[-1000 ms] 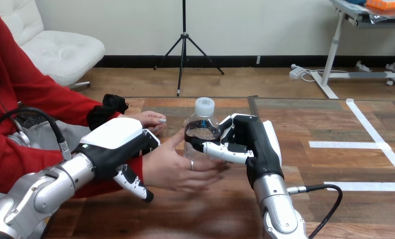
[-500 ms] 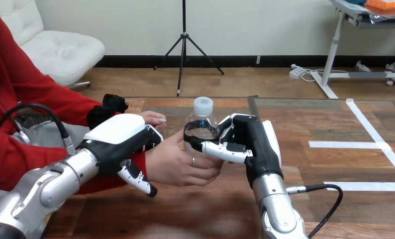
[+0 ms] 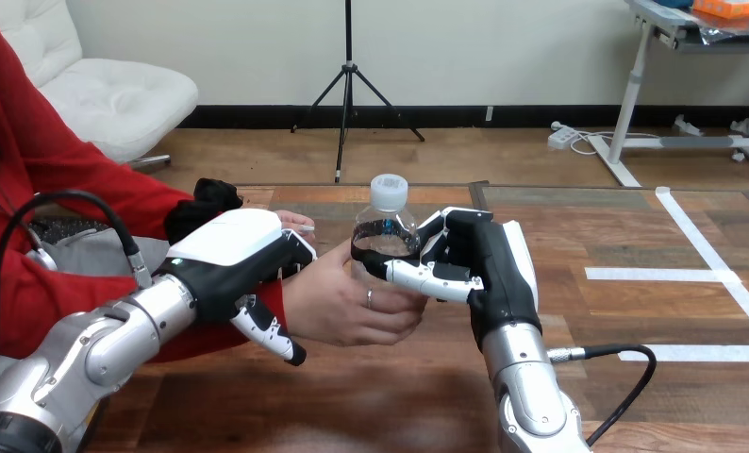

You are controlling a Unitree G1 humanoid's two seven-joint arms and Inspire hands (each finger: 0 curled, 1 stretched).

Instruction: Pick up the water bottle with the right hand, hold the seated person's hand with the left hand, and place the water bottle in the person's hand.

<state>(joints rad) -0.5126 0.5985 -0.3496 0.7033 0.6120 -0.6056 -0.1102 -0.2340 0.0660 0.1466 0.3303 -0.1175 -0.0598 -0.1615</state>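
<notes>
Table [image 3: 635, 321] open rightward; right robot hand [image 3: 485, 274] grips water bottle [image 3: 387, 227], left robot hand [image 3: 229, 257] clasps person's wrist [image 3: 297, 298].

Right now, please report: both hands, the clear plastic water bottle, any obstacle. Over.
Right hand shut on clear plastic water bottle, upright. Person's hand also on it. Left hand at person's wrist. Nothing blocking.
</notes>
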